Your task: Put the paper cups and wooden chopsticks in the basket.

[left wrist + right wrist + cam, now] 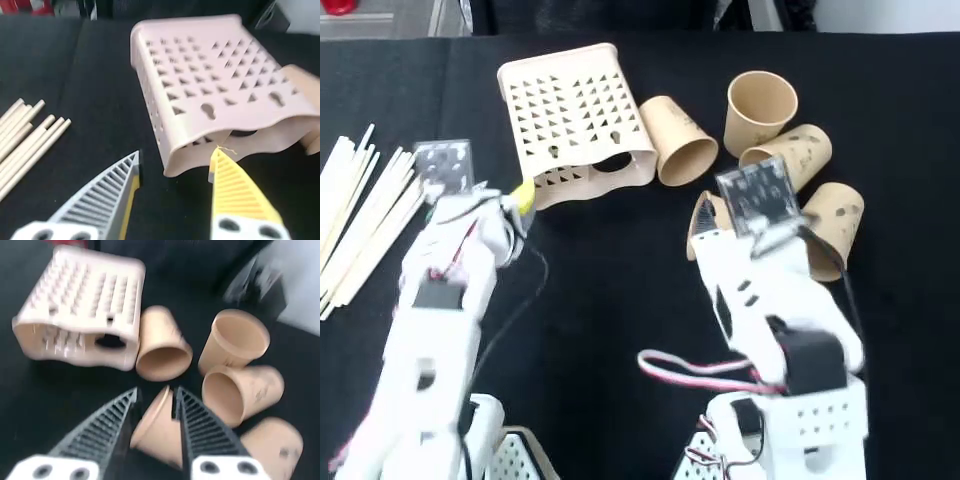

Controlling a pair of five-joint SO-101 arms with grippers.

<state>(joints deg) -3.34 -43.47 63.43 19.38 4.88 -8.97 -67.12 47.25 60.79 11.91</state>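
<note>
- The basket (570,110) lies tipped on its side on the black worktop (610,300). A perforated wall faces up and the wavy rim is turned toward the arms. I cannot see anything inside it, so it probably needs righting or steadying before it can take anything.
- The left end effector (178,151) is spread wide and holds nothing. Its yellow finger (227,185) touches the basket's rim with its tip, while the grey finger (112,187) sits apart over bare worktop. This placement looks meant to catch or brace the rim.
- The right end effector (155,390) is parted around a cup (157,427), one finger on each side of its wall near the mouth. This cup lies on its side near the basket and is the one closest to that arm, which likely explains why it was chosen.
- Four more paper cups are well clear of these fingers. One lying cup (678,140) is just beside the basket, an upright cup (760,100) stands behind, and two others (790,152) (835,225) lie on their sides to the right.
- The wooden chopsticks (360,215) lie fanned out at the worktop's left edge, well apart from the basket, on the left arm's side.
</note>
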